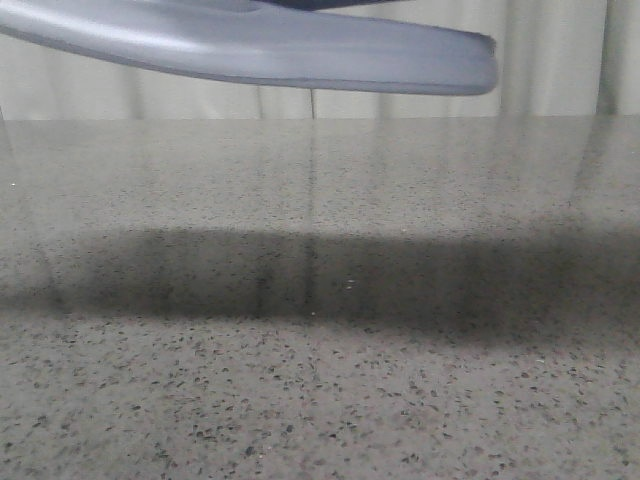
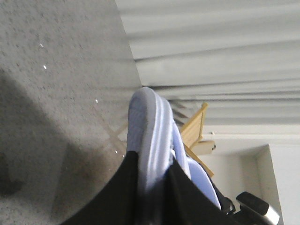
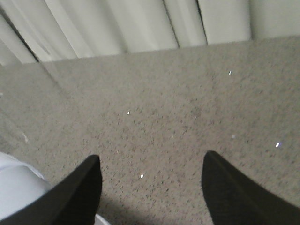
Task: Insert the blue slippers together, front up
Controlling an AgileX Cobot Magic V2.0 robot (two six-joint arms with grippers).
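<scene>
A pale blue slipper (image 1: 270,50) hangs across the top of the front view, held in the air above the table, its sole towards the camera. In the left wrist view my left gripper (image 2: 154,173) is shut on the slipper (image 2: 150,131); one pale sole lies between the black fingers (image 2: 117,192), with a further pale blue part (image 2: 199,180) beside them. My right gripper (image 3: 150,164) is open and empty over the speckled table. A pale slipper edge (image 3: 16,187) shows beside its one finger (image 3: 79,192).
The speckled grey table (image 1: 320,380) carries a dark shadow under the held slipper. Pale curtains (image 1: 400,105) hang behind the table's far edge. A wooden frame (image 2: 197,126) shows past the slipper in the left wrist view.
</scene>
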